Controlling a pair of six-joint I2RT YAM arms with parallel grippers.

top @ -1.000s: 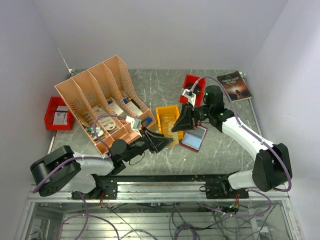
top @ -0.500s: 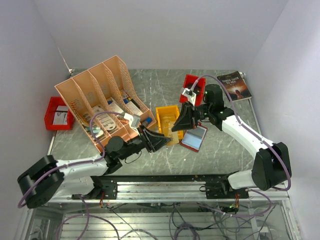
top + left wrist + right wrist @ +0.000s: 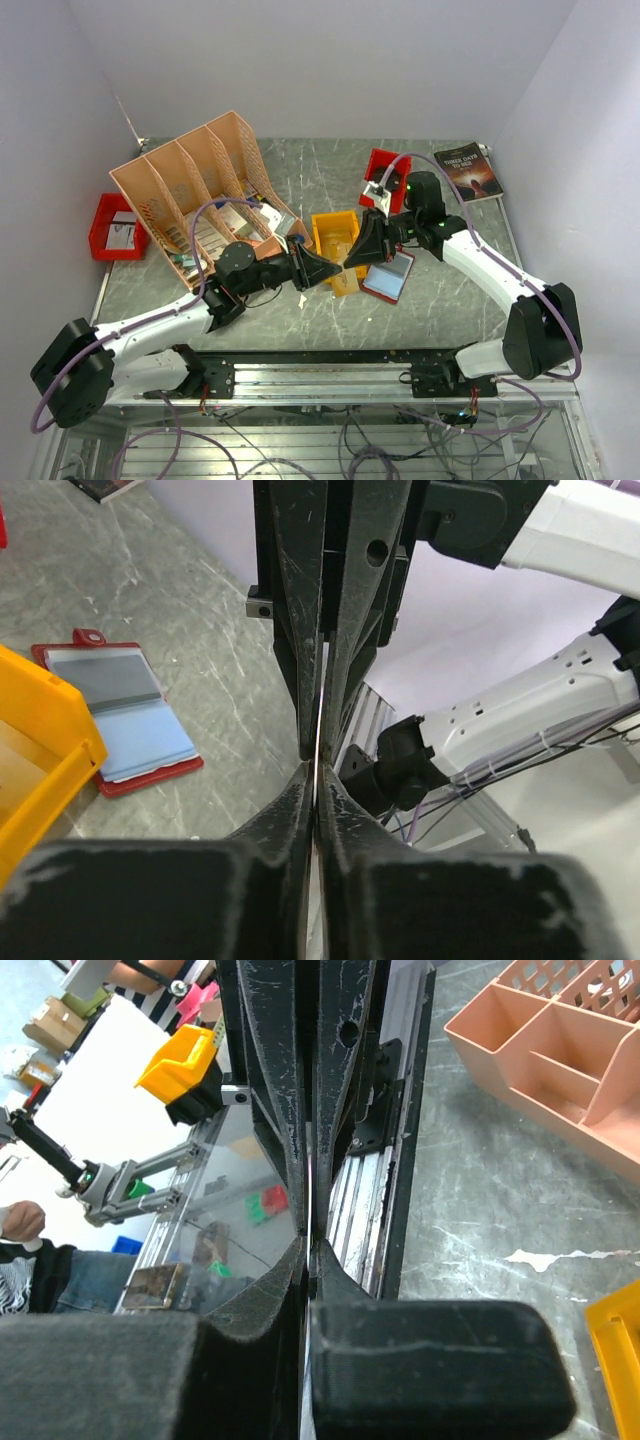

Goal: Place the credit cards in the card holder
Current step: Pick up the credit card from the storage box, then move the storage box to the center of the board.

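My two grippers meet tip to tip above the table, just left of the card holder. A thin credit card (image 3: 319,710) shows edge-on as a pale line running through both pairs of jaws. The left gripper (image 3: 318,770) is shut on its near end. The right gripper (image 3: 310,1245) is shut on the other end. From above, the left gripper (image 3: 322,268) and right gripper (image 3: 352,254) nearly touch, and the card's tan face shows by their tips. The red card holder (image 3: 390,276) lies open on the table, its clear pockets up, also seen in the left wrist view (image 3: 120,720).
A yellow bin (image 3: 335,238) sits right behind the meeting grippers. A pink file organizer (image 3: 200,195) with leaflets stands at the left. Red bins are at the far left (image 3: 115,228) and back centre (image 3: 385,172). A dark book (image 3: 468,170) lies back right.
The left arm has turned its gripper a little, its tips staying close to the right gripper, and its jaws have narrowed onto the card. The right arm has stayed in place.
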